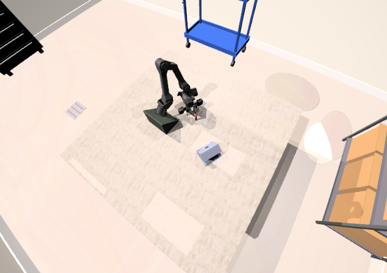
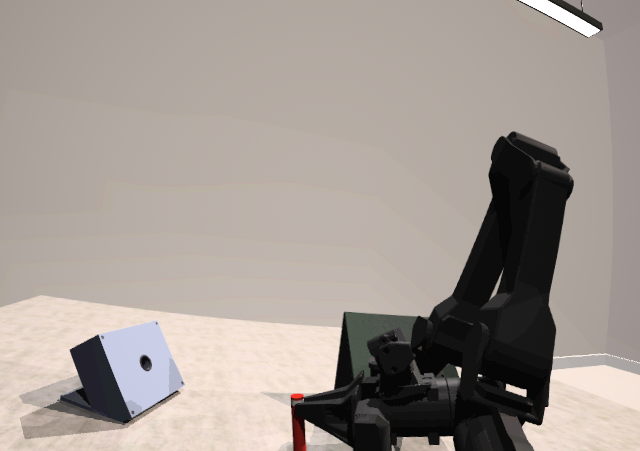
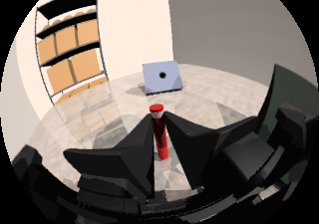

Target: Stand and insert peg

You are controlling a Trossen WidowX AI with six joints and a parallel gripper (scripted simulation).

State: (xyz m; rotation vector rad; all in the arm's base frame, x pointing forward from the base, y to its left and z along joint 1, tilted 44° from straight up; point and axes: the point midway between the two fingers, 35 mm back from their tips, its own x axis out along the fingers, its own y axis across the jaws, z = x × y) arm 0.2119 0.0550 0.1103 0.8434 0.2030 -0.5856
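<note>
The gripper [image 1: 195, 114] [image 2: 299, 410] [image 3: 158, 115] is closed on the red peg [image 1: 196, 117] [image 2: 298, 428] [image 3: 161, 136], its fingertips pinching it near the top, just below the white band, with most of the shaft hanging beneath them. The peg is nearly upright in the exterior view, well apart from the sloped panel [image 1: 210, 154] [image 2: 139, 384] [image 3: 169, 84], whose hole [image 1: 206, 147] [image 2: 146, 362] [image 3: 162, 75] has nothing in it; I cannot tell whether the lower end touches the table.

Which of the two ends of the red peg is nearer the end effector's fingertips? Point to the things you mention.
The upper end, marked by the white band [image 2: 296, 402] [image 3: 157, 113]: the end effector [image 1: 195, 115] [image 2: 297, 411] [image 3: 158, 115] holds the red peg [image 1: 196, 118] [image 2: 298, 433] [image 3: 161, 146] just below that band. The other end, plain red, points down.
</note>
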